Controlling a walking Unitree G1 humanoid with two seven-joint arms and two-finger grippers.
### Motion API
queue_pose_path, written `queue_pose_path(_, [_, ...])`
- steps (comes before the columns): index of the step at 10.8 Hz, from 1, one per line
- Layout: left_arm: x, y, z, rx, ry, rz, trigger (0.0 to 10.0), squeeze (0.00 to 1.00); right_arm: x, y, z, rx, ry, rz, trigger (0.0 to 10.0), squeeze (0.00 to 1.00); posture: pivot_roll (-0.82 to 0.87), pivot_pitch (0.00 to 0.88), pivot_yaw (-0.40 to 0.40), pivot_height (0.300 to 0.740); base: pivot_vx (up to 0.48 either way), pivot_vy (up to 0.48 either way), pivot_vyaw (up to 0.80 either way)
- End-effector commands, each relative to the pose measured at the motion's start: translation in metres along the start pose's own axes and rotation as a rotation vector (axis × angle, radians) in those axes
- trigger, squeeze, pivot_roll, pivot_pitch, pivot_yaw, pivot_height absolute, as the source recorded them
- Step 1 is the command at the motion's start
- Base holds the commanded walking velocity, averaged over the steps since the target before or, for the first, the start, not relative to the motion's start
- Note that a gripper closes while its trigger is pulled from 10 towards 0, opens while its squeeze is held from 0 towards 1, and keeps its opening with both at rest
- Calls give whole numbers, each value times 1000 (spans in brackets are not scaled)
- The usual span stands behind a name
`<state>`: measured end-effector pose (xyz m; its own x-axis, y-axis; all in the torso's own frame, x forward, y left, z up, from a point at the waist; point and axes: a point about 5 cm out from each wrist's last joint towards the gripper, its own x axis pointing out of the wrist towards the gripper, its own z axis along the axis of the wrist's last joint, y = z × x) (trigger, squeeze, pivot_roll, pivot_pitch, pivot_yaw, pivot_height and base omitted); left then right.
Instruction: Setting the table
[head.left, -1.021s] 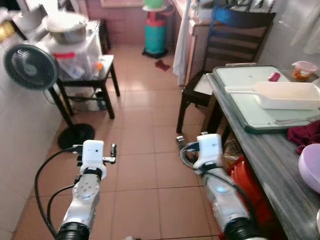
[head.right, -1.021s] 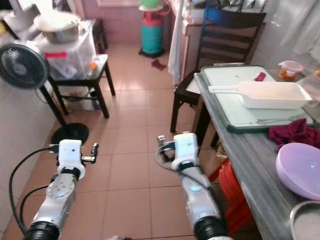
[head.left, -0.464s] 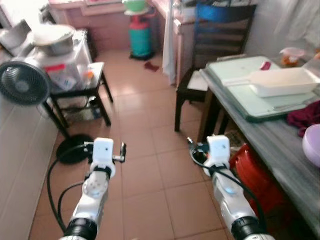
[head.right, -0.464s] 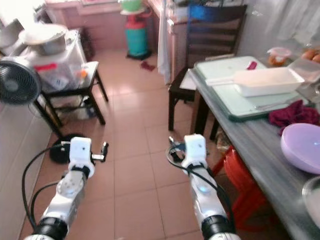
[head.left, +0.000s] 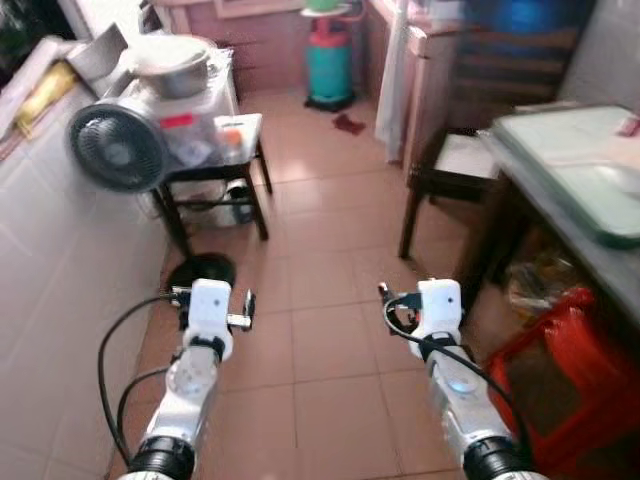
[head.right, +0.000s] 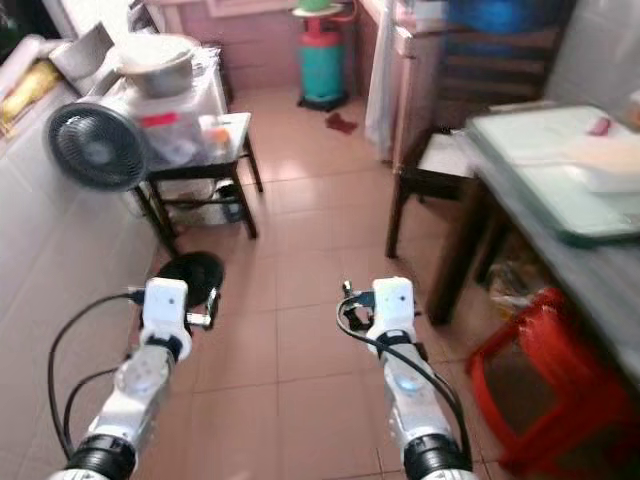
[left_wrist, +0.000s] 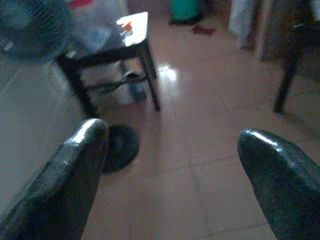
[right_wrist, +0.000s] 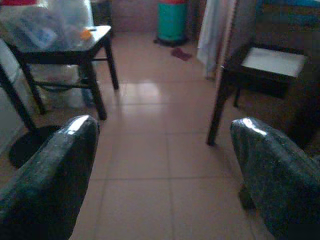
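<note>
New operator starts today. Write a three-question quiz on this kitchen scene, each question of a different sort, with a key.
1. True or false: both the left claw and the right claw are open and hold nothing.
2. Multiple choice: the round black pedestal fan stands
A. on the robot's left, beside the small black side table
B. on the grey-topped dining table
C. under the dark wooden chair
3. Fill in: the red plastic stool sits on the tiled floor beside the ____ arm.

Key
1. True: in each wrist view the fingers stand wide apart over bare floor.
2. A
3. Right
</note>
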<state>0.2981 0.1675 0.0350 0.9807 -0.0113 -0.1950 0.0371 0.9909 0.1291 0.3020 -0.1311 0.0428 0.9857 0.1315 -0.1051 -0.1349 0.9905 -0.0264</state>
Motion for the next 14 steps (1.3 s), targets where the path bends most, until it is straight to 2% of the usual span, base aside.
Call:
queue_pose_path(1, [-4,9,-9,9,30,32,10000,0,3,9,2,-6,-7,31,10000,0,17,32,65,740,0,0,800])
queue_pose_path(2, [-5,6,-14,11,46,32,10000,0,4,8,2,-16,-2,36,10000,0,17,33,56,740,0,270,650])
queue_pose_path(6, [-14,5,-41,59,163,11,10000,0,3,3,-10,-30,61,37,10000,0,10,23,53,740,0,0,0])
queue_pose_path(7, [-20,5,-55,87,233,2,10000,0,-2,0,-25,-88,151,19,10000,0,7,19,51,740,0,0,0])
queue_pose_path(8, [-22,4,-61,102,263,-6,10000,0,-6,-1,-33,-113,193,8,10000,0,7,15,49,740,0,0,0])
queue_pose_path(9, [-27,-2,-70,139,312,-39,10000,0,-13,-1,-48,-84,277,10,10000,0,11,10,39,740,0,0,0])
queue_pose_path(10, [-30,-5,-75,142,339,-55,10000,0,-16,-2,-53,-84,309,5,10000,0,7,5,35,740,0,0,0])
queue_pose_path(11, [-37,-9,-86,147,408,-107,10000,0,-24,-6,-66,-87,389,-20,10000,0,6,0,33,740,0,0,0])
queue_pose_path(12, [-40,-9,-90,143,436,-119,10000,0,-26,-6,-69,-102,408,-22,10000,0,0,0,33,740,0,0,0])
queue_pose_path(13, [-46,-8,-99,108,508,-125,10000,0,-35,-9,-82,32,497,-94,10000,0,-11,0,38,740,0,0,0])
queue_pose_path(14, [-53,-8,-107,137,558,-164,10000,0,-45,-9,-92,47,557,-106,10000,0,-22,0,47,740,0,0,0])
